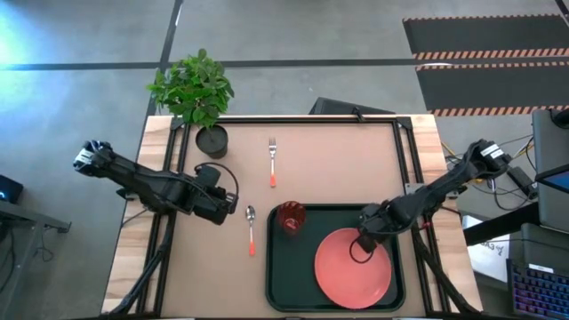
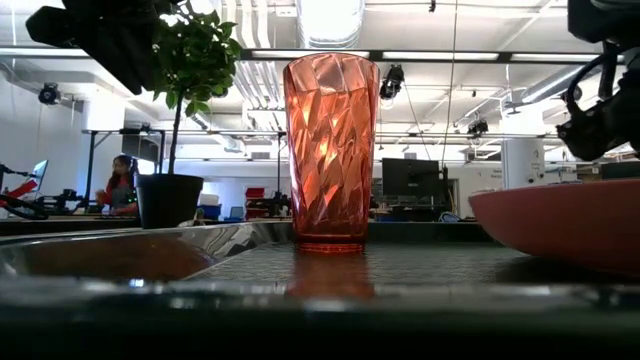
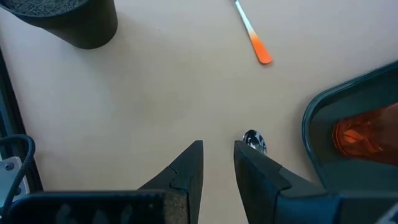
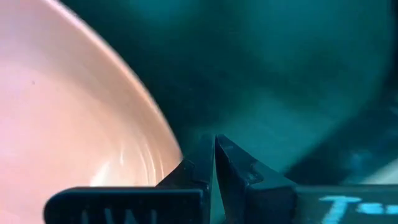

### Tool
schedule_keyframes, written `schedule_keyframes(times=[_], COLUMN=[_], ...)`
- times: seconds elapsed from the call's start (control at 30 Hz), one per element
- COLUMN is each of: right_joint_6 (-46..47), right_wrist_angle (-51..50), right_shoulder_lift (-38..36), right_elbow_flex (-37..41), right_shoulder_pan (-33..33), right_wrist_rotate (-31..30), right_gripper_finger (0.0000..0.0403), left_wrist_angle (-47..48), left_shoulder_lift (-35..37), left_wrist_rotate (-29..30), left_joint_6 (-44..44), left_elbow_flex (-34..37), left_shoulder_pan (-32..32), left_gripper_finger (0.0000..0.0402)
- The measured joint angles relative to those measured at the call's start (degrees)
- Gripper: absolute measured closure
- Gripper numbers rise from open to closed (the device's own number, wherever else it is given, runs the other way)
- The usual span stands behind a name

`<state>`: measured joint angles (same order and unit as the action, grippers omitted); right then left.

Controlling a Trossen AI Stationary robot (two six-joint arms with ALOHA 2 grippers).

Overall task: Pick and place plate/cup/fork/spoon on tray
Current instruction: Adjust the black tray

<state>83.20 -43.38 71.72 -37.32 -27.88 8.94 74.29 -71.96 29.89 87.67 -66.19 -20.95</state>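
The dark tray (image 1: 284,284) lies at the table's near right. The coral plate (image 1: 353,271) rests flat on it, and the red-brown cup (image 1: 292,218) stands upright on its far left corner. The spoon (image 1: 252,229) and the fork (image 1: 273,162) lie flat on the table, left of the tray. My left gripper (image 3: 217,149) is open, well above the table, with the spoon's bowl (image 3: 254,142) seen below, just past one finger. My right gripper (image 4: 214,155) is shut over the tray right beside the plate's far rim (image 4: 168,134). My right gripper's shut fingertips stand at the outer side of the plate's far rim (image 4: 177,152), pointing almost straight down. Whether they touch the rim, I cannot tell. The plate lies on the tray.
A potted plant (image 1: 211,138) stands at the table's far left, close behind my left arm. The bare tabletop between the fork and the right edge is free room. A person sits far off in the room behind the table (image 2: 125,180).
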Motion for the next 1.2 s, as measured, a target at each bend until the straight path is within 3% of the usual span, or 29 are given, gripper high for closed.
schedule_keyframes(times=[0.2,0.43,0.77,0.97,1.2], right_joint_6=[0.77,-1.26,0.89,3.05,4.40], right_wrist_angle=[5.23,4.55,-22.99,-23.25,-23.41], right_shoulder_lift=[2.70,2.97,-6.05,-12.13,-9.79], right_elbow_flex=[-0.68,-2.44,-2.47,-2.43,-2.38], right_shoulder_pan=[0.00,0.15,0.15,-0.04,-2.79], right_wrist_rotate=[-0.70,-3.18,-2.56,-3.66,-4.54], right_gripper_finger=[0.0394,0.0394,0.0394,0.0394,0.0394], left_wrist_angle=[0.08,0.14,-0.11,-0.23,-0.19], left_shoulder_lift=[0.02,0.04,0.07,0.11,0.11], left_wrist_rotate=[0.00,0.00,-0.04,-0.20,-0.17], left_joint_6=[-0.02,-0.31,-1.35,-1.52,-1.66], left_elbow_flex=[0.02,0.02,0.02,0.02,0.02], left_shoulder_pan=[0.00,0.00,0.00,0.00,0.00], left_gripper_finger=[0.0330,0.0330,0.0330,0.0330,0.0330])
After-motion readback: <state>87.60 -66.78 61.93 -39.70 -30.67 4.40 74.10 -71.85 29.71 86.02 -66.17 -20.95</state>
